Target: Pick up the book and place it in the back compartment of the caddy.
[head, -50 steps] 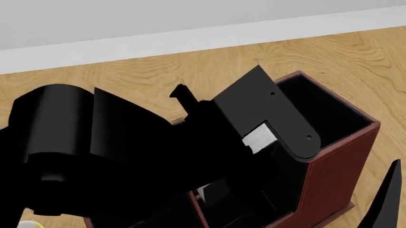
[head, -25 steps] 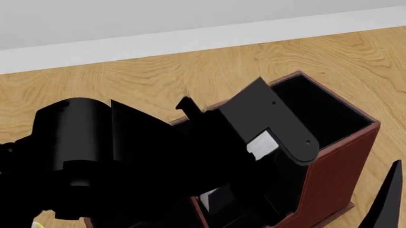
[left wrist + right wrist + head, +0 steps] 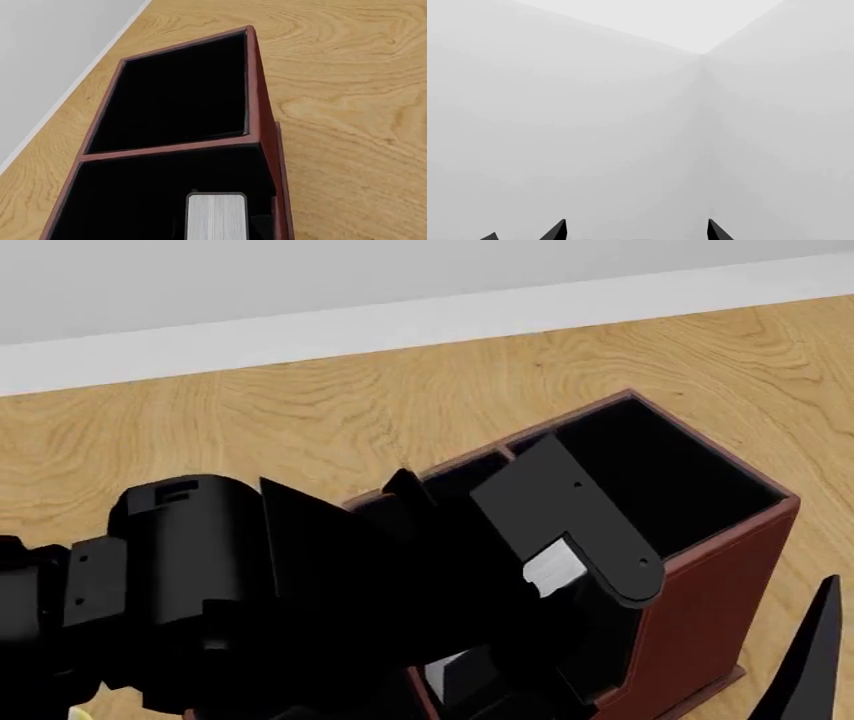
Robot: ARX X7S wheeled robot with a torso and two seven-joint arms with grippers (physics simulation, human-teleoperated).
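Left gripper (image 3: 554, 575) hangs over the caddy (image 3: 707, 580) and is squeezing the book (image 3: 551, 573), with one black finger (image 3: 587, 530) flat against the book's side in the head view. Only the book's white-grey page edge shows there, peeking out just under that finger. From the left wrist camera the book (image 3: 215, 216) pokes down into the section of the caddy (image 3: 257, 100) right below the gripper, close to the red-brown side wall. Just past the gripper a thin red-brown divider (image 3: 167, 148) crosses the box, and beyond it lies another black section, the one nearer the white wall (image 3: 334, 280). The caddy stands on a wooden floor (image 3: 334, 410). Right gripper (image 3: 634, 232) is far off to the side of the left one; only its dark pointed tips show at the edge of its own camera, with a wide gap between them and nothing in it. That camera looks at plain pale walls (image 3: 560, 125). One dark tip of it (image 3: 807, 660) also shows beside the caddy in the head view.
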